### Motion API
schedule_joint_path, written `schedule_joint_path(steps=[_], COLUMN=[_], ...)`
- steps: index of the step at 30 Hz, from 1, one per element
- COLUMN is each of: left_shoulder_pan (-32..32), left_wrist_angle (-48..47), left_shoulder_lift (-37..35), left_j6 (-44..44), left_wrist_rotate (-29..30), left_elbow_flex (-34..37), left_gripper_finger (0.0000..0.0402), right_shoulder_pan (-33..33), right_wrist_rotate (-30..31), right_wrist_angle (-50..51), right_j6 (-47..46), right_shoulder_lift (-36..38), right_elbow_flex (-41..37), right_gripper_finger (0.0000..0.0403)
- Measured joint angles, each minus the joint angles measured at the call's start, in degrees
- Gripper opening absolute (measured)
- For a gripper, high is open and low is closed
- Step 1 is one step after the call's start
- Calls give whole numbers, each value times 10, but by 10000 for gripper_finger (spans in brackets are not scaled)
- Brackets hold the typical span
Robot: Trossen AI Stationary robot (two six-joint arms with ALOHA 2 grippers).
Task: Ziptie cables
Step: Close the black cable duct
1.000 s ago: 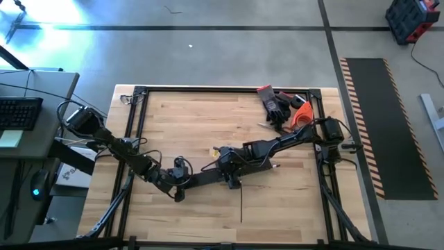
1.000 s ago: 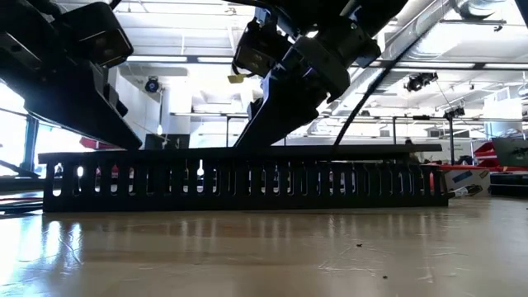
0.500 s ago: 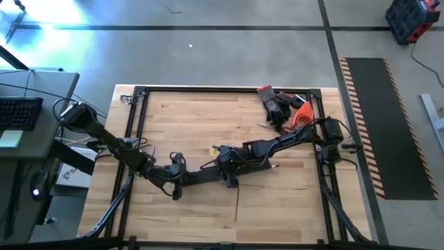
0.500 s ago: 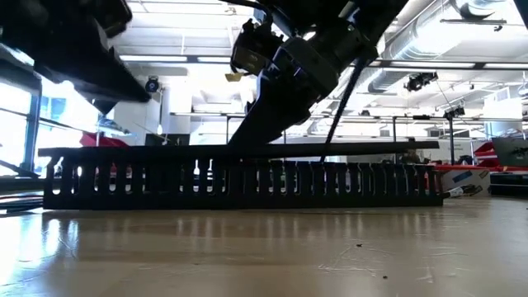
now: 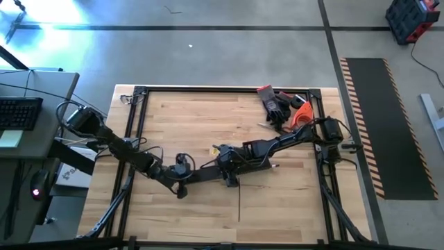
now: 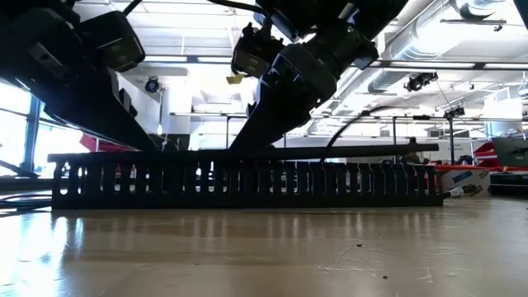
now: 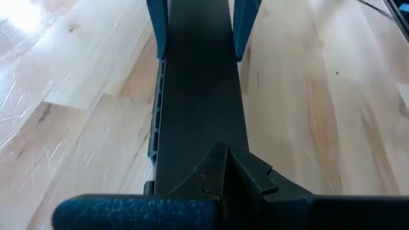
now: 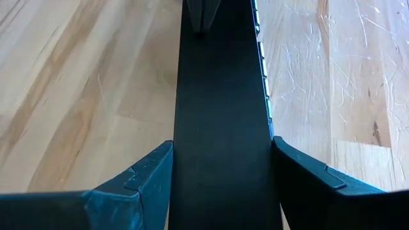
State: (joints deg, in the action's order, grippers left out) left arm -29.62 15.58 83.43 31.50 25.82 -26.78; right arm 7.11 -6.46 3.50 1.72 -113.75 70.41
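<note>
A long black slotted duct (image 5: 205, 176) with a flat lid lies across the middle of the wooden table. In the low view the duct (image 6: 247, 177) shows its comb-toothed side. My left gripper (image 5: 182, 186) is shut at the duct's left end. My right gripper (image 5: 229, 175) straddles the duct farther right, a finger on each long side. The cables are hidden. Only a thin dark strand (image 5: 239, 203) sticks out in the air near my right gripper; I cannot tell whether it is a cable or a tie. My left gripper sets its shut fingertips (image 7: 223, 167) on the duct's flat lid (image 7: 198, 96) near the left end, slanting down from the table's left. The duct stays on the table. My right gripper holds the duct's two long sides (image 8: 176, 160) between its fingers (image 8: 148, 174), which lie across the duct. It slants down from the table's right. The duct rests on the table.
Red-and-black gloves and an orange tool (image 5: 283, 107) lie at the far right corner. A black frame (image 5: 139, 91) runs round the table. A desk with a keyboard (image 5: 17, 112) stands beyond the left edge. Bare wood lies near and far of the duct.
My left gripper drew back up and toward the table's left, then came back down onto the duct's left end, staying shut. The thin dark strand by my right gripper swung a little. In the low view the duct's left end shifted slightly.
</note>
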Motion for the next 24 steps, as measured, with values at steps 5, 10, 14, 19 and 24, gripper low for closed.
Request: schedule_joint_path(steps=[5,10,14,19,24], left_shoulder_pan=[2,3,3,12,51], left_wrist_angle=[7,8,27,114,164], left_shoulder_lift=[33,36,37,32,43], left_j6=[14,14,12,-28,-51], left_wrist_rotate=[6,4,1,-12,-29], left_elbow_flex=[-2,-2,0,3,2], left_gripper_finger=[0,0,0,0,0], right_shoulder_pan=[0,1,1,0,0], right_wrist_rotate=[2,4,4,4,4], right_wrist_angle=[0,0,0,-9,-15], right_j6=[2,1,3,0,0], right_shoulder_lift=[-9,-14,-15,-17,-17], right_elbow_flex=[1,1,1,2,2], right_gripper_finger=[209,209,209,209,209])
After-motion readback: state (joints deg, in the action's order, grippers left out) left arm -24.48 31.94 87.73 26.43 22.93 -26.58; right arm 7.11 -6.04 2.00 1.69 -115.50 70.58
